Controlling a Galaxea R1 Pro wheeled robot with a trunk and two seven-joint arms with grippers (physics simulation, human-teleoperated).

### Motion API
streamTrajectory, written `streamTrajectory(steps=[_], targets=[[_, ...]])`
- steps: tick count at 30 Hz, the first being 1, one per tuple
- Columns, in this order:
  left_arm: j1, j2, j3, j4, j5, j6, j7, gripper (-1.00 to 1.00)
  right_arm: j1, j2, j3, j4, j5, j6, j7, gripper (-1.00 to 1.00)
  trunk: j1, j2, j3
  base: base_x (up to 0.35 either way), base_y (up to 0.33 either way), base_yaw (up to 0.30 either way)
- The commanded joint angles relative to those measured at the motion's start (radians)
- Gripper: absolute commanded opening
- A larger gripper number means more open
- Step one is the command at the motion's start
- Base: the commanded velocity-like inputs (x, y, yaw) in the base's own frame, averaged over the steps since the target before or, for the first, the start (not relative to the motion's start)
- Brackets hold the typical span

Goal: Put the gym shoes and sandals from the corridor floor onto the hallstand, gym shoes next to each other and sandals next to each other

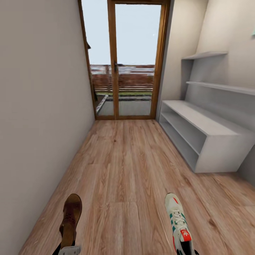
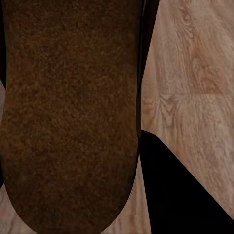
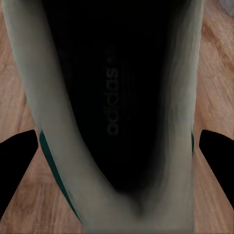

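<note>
In the head view a brown sandal [image 1: 71, 217] sat at the lower left of the frame and a cream gym shoe [image 1: 178, 221] with green stripes and a red tongue label at the lower right, both toes pointing up the frame over the wood-plank corridor floor [image 1: 124, 170]. The left gripper [image 1: 69, 250] showed at the bottom edge under the sandal's heel and appeared to be pinching it, though its fingers were mostly cut off. The right gripper [image 1: 186, 250] was at the bottom edge at the gym shoe's heel; in the right wrist view its dark fingers [image 3: 17, 165] stood on either side of the shoe [image 3: 117, 112], holding it. The left wrist view was close on the sandal [image 2: 70, 112] above the floor [image 2: 195, 73]. The pale grey hallstand [image 1: 209, 138], bench with two open shelves and stepped wall shelves, stood along the right wall, near a glass door [image 1: 124, 60] at the top centre.
</note>
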Motion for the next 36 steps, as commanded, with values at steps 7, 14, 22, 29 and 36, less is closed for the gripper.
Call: streamTrajectory(steps=[7, 14, 22, 29, 36], targets=[[-0.001, -0.001, 0.006, 0.000, -0.014, -0.003, 0.003, -1.00, -0.001, 0.001, -0.008, -0.001, 0.009, -0.004, 0.004, -1.00, 0.000, 0.000, -0.001, 0.339, 0.000, 0.000], [-0.001, -0.001, 0.006, 0.000, -0.014, -0.003, 0.003, -1.00, -0.001, 0.001, -0.008, -0.002, 0.007, -0.004, 0.003, -1.00, 0.000, 0.000, -0.001, 0.339, 0.000, 0.000], [-0.001, -0.001, 0.006, 0.000, -0.014, -0.003, 0.003, -1.00, -0.001, 0.001, -0.008, -0.007, 0.006, -0.004, 0.001, -1.00, 0.000, 0.000, -0.008, 0.339, 0.000, 0.000], [-0.001, -0.001, 0.006, 0.000, -0.014, -0.003, 0.003, -1.00, -0.001, 0.001, -0.008, -0.007, 0.005, -0.004, 0.001, -1.00, 0.000, 0.000, -0.015, 0.339, 0.000, 0.000], [-0.001, -0.001, 0.006, 0.000, -0.014, -0.003, 0.003, -1.00, -0.001, 0.001, -0.008, -0.006, 0.005, -0.004, 0.001, -1.00, 0.000, 0.000, -0.015, 0.339, 0.000, 0.000]])
